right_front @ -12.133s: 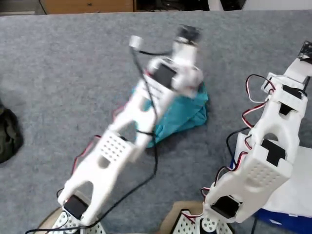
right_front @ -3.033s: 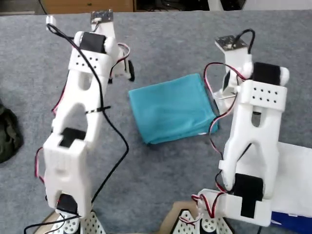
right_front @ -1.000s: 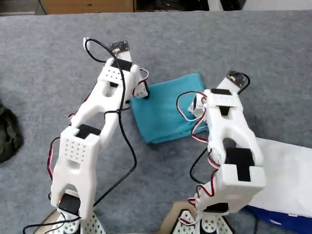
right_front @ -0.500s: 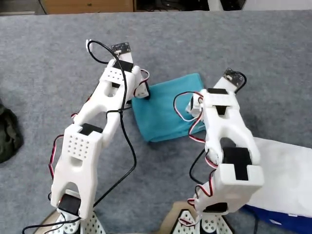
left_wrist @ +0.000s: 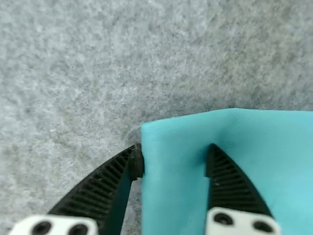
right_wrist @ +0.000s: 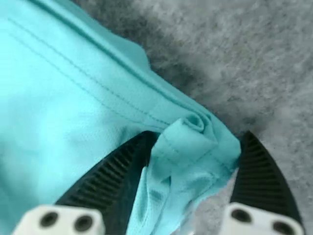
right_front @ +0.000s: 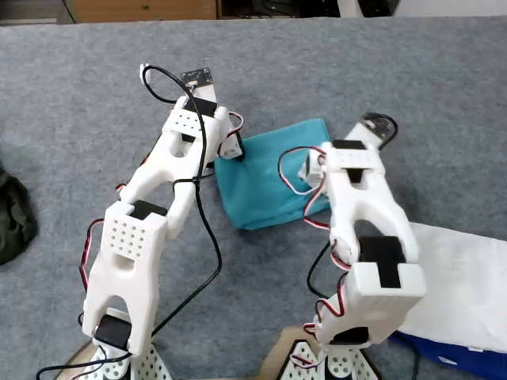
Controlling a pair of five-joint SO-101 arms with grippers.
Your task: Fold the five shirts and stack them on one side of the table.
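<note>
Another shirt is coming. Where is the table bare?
Bare table beyond the teal shirt, and between the left arm and the dark bundle. Crowded at the shirt, where the left gripper and right gripper sit, and by the white cloth.

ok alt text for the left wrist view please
The left gripper, open, straddles a corner of the folded teal fabric shirt lying on the grey felt-covered table; one black ribbed finger sits off the shirt's edge, the other over the fabric.
</note>
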